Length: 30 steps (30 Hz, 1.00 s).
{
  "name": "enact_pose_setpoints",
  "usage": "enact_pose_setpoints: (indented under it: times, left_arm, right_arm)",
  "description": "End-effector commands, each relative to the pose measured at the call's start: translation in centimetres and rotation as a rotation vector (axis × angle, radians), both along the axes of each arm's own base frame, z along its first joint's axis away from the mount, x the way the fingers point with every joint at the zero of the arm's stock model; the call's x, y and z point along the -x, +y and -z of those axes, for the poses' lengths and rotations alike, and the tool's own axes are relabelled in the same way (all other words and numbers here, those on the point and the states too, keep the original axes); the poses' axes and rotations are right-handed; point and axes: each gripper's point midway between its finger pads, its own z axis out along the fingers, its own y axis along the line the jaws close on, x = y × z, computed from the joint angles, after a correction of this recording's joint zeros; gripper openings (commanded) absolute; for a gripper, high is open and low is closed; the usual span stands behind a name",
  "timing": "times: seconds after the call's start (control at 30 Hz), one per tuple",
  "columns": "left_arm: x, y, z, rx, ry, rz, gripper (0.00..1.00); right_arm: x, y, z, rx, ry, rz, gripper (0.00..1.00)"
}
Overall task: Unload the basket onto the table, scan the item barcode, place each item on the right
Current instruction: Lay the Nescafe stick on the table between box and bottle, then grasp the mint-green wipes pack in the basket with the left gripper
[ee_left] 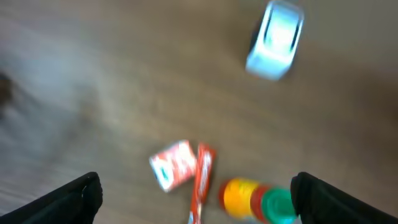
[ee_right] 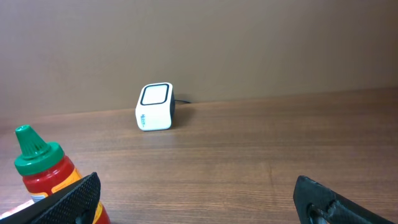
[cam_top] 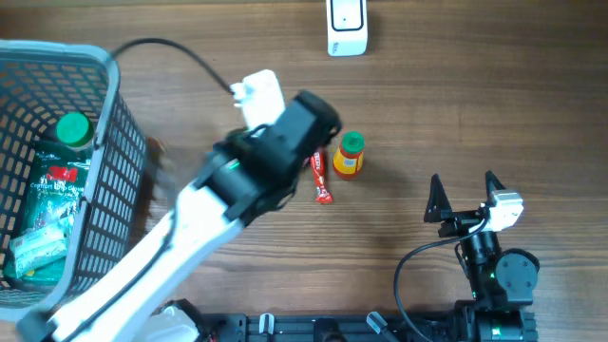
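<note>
Below the parted left jaws, red-and-white packet point(ee_left: 172, 163) beside red stick point(ee_left: 200, 182)

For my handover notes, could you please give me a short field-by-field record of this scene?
scanner: white, at the far edge of the table
left gripper: open, empty, above the loose items
right gripper: open, empty, near side
loose items: sauce bottle with green cap; red stick sachet beside it; red-and-white packet
basket: at the left, holds a green-capped bottle and packets
view quality: left wrist blurred
</note>
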Motion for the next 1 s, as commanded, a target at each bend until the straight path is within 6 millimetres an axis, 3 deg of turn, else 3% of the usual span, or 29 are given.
enact_pose_setpoints:
  times: [0.0,0.13,0.2,0.27,0.3,0.4,0.47,0.57,0.63,0.73,0.83,0.97]
  left_arm:
    - [0.7,8.2,-7.0,-0.015,-0.222,-0.22,1.0]
    - [3.8,21.4,-11.4,0.046,-0.362,-0.604,1.0]
    - [5.1,25.8,-11.5,0.061,-0.367,-0.745,1.0]
    - [6.3,29.4,-10.1,0.11,-0.32,-0.861,1.0]
    - [7.0,31.7,-8.4,0.167,-0.266,-0.962,1.0]
    - [8.0,35.7,-3.3,0.299,-0.088,-1.133,0.98]
    - [8.0,37.7,0.4,0.375,0.046,-1.199,0.72]
    - [8.5,39.9,5.9,0.446,0.249,-1.289,0.69]
    - [9.6,41.1,9.1,0.467,0.378,-1.353,0.59]
    - [12.0,42.9,12.5,0.482,0.509,-1.452,0.58]
    - [14.6,44.0,14.2,0.448,0.557,-1.533,0.62]
    - [15.8,44.0,17.2,0.443,0.575,-1.557,0.63]
  right_arm:
    - [0.1,0.2,-0.2,0.019,-0.013,-0.013,1.0]
    - [0.1,0.2,-0.2,0.019,-0.013,-0.013,0.99]
    - [0.1,0.2,-0.2,0.019,-0.013,-0.013,1.0]
    - [0.1,0.2,-0.2,0.019,-0.013,-0.013,1.0]
    - [0.1,0.2,-0.2,0.019,-0.013,-0.013,1.0]
    - [0.1,0.2,-0.2,0.019,-0.013,-0.013,1.0]
    - [0.1,0.2,-0.2,0.019,-0.013,-0.013,1.0]
    - [0.1,0.2,-0.2,0.019,-0.013,-0.013,1.0]
    - [0.1,0.2,-0.2,0.019,-0.013,-0.013,1.0]
    - [0.1,0.2,-0.2,0.019,-0.013,-0.013,1.0]
    - [0.1,0.2,-0.2,0.019,-0.013,-0.013,0.99]
    - [0.1,0.2,-0.2,0.019,-0.013,-0.013,1.0]
